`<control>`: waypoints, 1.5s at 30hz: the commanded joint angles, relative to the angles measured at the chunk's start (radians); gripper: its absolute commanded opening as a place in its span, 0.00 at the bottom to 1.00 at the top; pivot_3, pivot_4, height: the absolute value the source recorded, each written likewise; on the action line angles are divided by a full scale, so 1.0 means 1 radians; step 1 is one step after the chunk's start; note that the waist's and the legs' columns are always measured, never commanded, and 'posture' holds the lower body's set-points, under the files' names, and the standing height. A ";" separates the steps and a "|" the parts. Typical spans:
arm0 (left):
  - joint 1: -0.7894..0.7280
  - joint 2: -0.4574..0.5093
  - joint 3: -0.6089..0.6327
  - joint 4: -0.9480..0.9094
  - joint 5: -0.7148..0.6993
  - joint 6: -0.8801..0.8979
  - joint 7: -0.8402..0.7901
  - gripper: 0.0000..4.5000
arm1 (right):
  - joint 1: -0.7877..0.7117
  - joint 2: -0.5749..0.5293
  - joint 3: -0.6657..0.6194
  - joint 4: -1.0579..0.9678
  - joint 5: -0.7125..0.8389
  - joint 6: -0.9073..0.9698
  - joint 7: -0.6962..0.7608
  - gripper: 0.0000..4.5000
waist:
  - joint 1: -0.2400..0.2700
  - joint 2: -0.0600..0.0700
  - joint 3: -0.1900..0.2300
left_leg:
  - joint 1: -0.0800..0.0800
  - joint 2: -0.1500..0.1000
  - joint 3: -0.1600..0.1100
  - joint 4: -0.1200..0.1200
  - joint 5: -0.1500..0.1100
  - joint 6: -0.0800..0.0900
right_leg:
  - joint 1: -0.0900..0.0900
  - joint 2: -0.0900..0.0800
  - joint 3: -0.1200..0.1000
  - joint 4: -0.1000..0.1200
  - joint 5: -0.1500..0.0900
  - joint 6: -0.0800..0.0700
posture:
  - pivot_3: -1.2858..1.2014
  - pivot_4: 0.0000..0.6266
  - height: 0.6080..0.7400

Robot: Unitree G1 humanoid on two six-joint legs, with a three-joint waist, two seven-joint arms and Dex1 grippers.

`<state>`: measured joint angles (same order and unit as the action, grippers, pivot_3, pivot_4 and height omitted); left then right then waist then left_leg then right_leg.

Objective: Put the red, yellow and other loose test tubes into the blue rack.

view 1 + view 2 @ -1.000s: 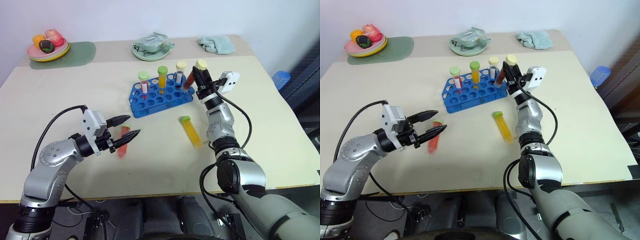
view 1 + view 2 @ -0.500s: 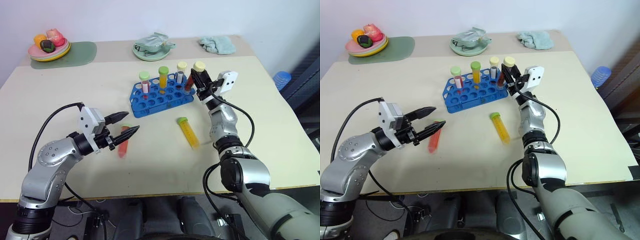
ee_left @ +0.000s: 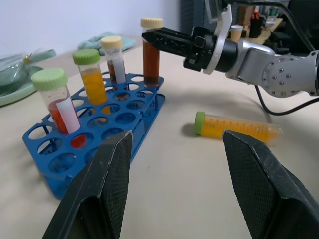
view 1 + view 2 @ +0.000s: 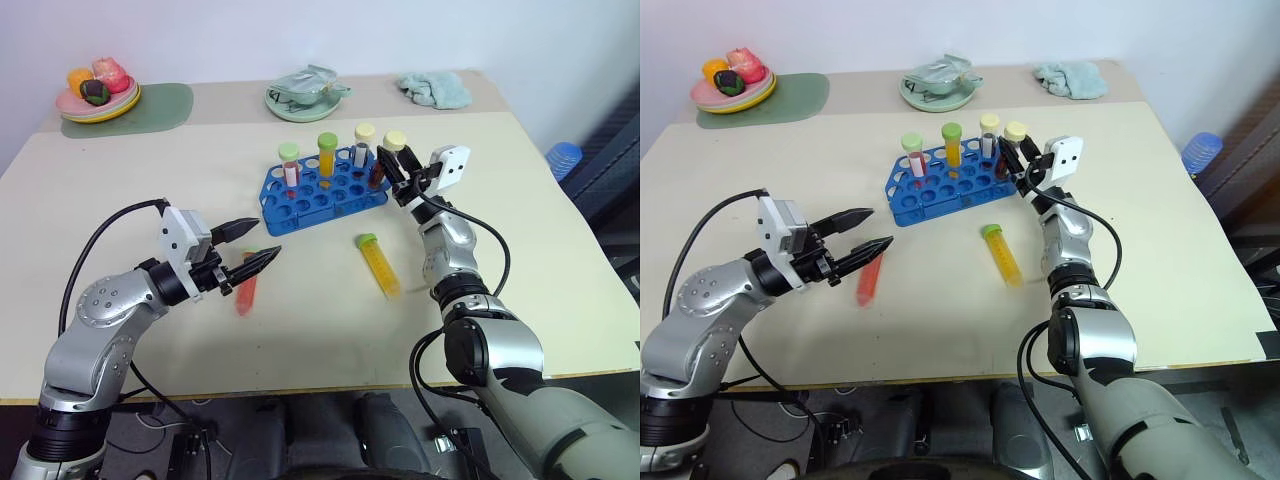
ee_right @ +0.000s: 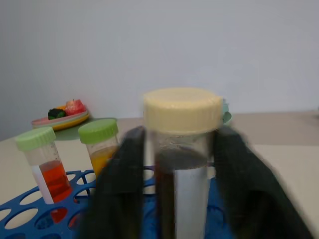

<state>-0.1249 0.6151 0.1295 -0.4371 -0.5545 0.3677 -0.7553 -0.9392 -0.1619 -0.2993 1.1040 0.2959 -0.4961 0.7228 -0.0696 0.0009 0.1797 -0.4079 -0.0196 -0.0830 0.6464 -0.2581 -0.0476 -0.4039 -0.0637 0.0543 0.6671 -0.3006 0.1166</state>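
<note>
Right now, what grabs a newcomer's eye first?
The blue rack mid-table, four capped tubes upright in it, with the right gripper straddling the brown tube at its far corner. Then the yellow tube lying on the table beside the rack.

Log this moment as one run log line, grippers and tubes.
right gripper: open around dark brown tube upright in blue rack | left gripper: open, empty | yellow tube, red tube: loose on table

Silver-grey metal shells with black joint rings are covering both arms, and a black cable is looping along each. White camera blocks are sitting at the wrists, above tapered black fingers bearing finely cross-hatched pads.
</note>
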 commanded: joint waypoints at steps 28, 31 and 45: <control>-0.090 -0.014 -0.101 0.106 0.052 -0.061 -0.130 0.65 | 0.202 -0.499 0.279 -1.364 0.170 1.811 -0.059 0.94 | 0.029 0.000 0.000 | -0.001 0.000 0.000 0.001 0.000 0.001 | 0.001 -0.001 -0.001 -0.001 0.000 0.000 | 0.52 0.24 1.00; -0.117 -0.035 -0.125 0.140 0.065 -0.077 -0.145 0.65 | 0.126 -0.494 0.279 -1.353 0.219 2.037 -0.073 0.94 | 0.029 0.000 0.000 | -0.001 -0.001 -0.001 0.001 0.000 0.001 | 0.001 -0.001 -0.001 -0.002 0.000 0.000 | 0.52 0.24 1.00; -0.223 -0.098 -0.219 0.300 0.108 -0.147 -0.278 0.65 | 0.004 -0.486 0.513 -0.997 0.180 2.047 -0.195 0.94 | 0.028 0.000 0.000 | -0.001 -0.001 0.000 0.001 0.000 0.001 | 0.001 -0.001 -0.001 -0.002 0.000 0.000 | 0.52 0.24 1.00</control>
<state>-0.3272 0.5188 -0.0810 -0.1352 -0.4552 0.2471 -1.0118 -0.8983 -0.6410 0.2071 0.0796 0.4969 1.5830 0.5190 -0.0421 0.0008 0.1797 -0.4093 -0.0208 -0.0827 0.6475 -0.2584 -0.0466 -0.4032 -0.0645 0.0530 0.6653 -0.3006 0.1165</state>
